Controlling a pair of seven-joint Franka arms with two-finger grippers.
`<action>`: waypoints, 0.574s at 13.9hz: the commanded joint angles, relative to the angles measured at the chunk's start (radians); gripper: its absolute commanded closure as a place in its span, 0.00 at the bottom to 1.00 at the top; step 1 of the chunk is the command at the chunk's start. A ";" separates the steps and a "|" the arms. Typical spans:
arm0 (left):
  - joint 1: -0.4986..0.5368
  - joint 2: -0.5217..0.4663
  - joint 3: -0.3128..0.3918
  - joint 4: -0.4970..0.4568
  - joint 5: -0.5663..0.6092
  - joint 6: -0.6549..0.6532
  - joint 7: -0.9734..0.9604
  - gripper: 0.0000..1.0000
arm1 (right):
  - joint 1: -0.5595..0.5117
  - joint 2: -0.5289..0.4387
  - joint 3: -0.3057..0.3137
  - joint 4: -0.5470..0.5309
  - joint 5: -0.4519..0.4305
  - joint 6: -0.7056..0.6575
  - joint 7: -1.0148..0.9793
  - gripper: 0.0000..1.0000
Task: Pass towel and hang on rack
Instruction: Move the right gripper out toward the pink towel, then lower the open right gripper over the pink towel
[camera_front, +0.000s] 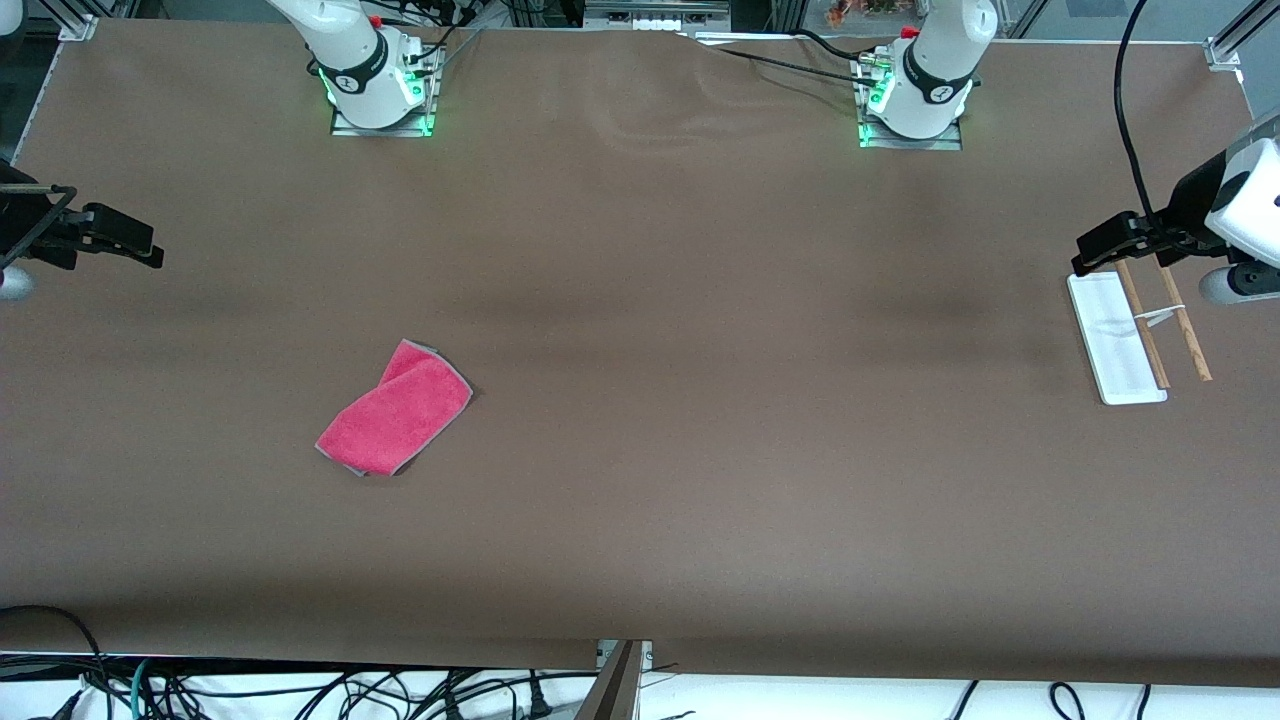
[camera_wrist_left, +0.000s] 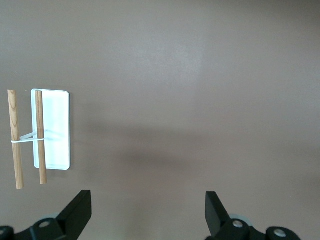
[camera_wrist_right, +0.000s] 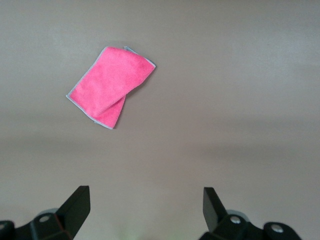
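The pink-red towel (camera_front: 396, 409) lies folded flat on the brown table, toward the right arm's end; it also shows in the right wrist view (camera_wrist_right: 110, 86). The rack (camera_front: 1137, 335), a white base with two brown rods, stands at the left arm's end; it also shows in the left wrist view (camera_wrist_left: 40, 135). My right gripper (camera_front: 140, 248) is open and empty, up in the air over the table's edge at its own end, well apart from the towel. My left gripper (camera_front: 1092, 250) is open and empty, high above the table, clear of the rack.
The brown table cover (camera_front: 660, 300) is slightly wrinkled between the two arm bases (camera_front: 380, 95) (camera_front: 915, 110). Cables hang below the table's front edge (camera_front: 300, 690).
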 joint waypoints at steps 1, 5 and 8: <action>-0.001 0.013 -0.001 0.034 0.032 -0.019 0.010 0.00 | 0.000 0.061 0.011 0.023 0.004 -0.003 0.013 0.00; -0.001 0.013 -0.001 0.034 0.032 -0.019 0.010 0.00 | 0.081 0.118 0.013 0.023 -0.001 0.037 0.024 0.00; -0.001 0.013 -0.001 0.034 0.032 -0.019 0.010 0.00 | 0.139 0.183 0.013 0.015 0.019 0.145 0.028 0.00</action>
